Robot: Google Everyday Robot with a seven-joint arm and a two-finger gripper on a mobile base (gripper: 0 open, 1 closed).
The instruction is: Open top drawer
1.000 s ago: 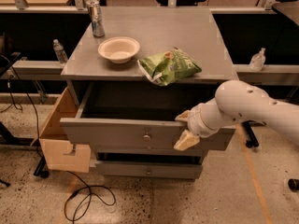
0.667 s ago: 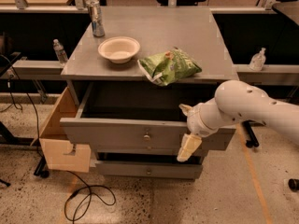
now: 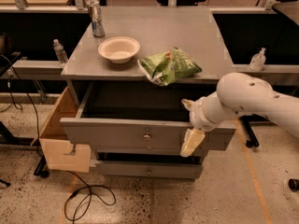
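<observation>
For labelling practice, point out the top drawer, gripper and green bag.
top drawer (image 3: 117, 133): camera view, front panel.
gripper (image 3: 186, 126): camera view, between fingertips, at drawer's front edge.
green bag (image 3: 170, 65): camera view, bag's middle.

— What sat on the surface (image 3: 159, 29)?
— A can (image 3: 96, 17) at the back left, a pale bowl (image 3: 119, 49) near it, a green bag (image 3: 169, 66) overhanging the front edge.
— And lower?
— My claw (image 3: 186, 127) hung spread below the bag; a tan box (image 3: 63, 141) stood left.

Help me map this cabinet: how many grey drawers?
3, stacked: the top drawer pulled open, a slim middle drawer beneath it, a bottom drawer lowest. The hand, open, is at the top drawer's front, right of its knob.
</observation>
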